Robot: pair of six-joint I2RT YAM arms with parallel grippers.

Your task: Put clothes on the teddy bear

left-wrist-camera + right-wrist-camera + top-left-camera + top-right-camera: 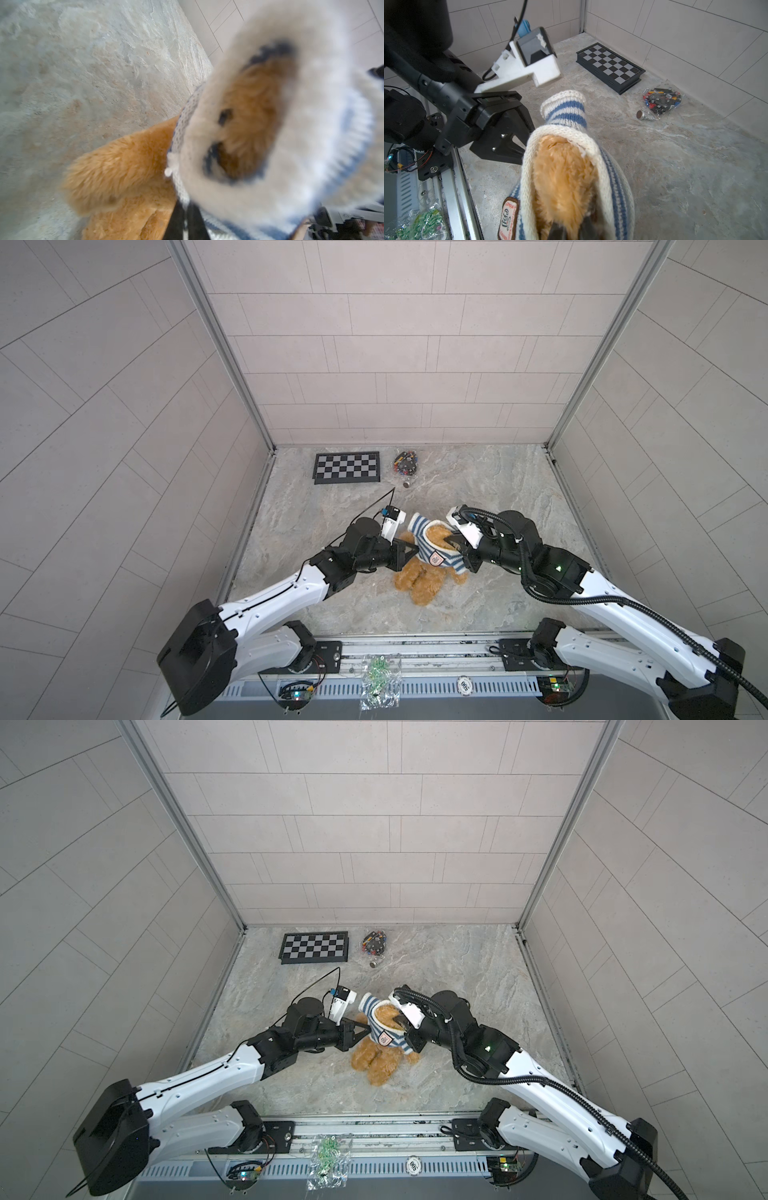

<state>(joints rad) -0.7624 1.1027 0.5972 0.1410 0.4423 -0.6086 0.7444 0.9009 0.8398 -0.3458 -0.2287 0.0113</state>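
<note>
The teddy bear (419, 585) (376, 1060) lies on the stone floor in both top views, its legs toward the front. A blue-and-white striped shirt (417, 524) (372, 1011) covers its head and chest. An empty sleeve (564, 112) sticks up. My left gripper (415, 549) (368, 1028) meets the shirt's left edge. In the left wrist view its fingers (176, 220) stand nearly together, with the knit hem running between them. My right gripper (453, 545) (571, 230) reaches into the shirt's wide opening and is shut on the bear's fur (562, 176).
A chessboard (347, 467) (610, 67) lies by the back wall. Beside it are a bag of small coloured parts (405, 464) (661, 99) and a metal cylinder (406, 484) (642, 115). A bag of green parts (380, 680) rests on the front rail. Walls enclose three sides.
</note>
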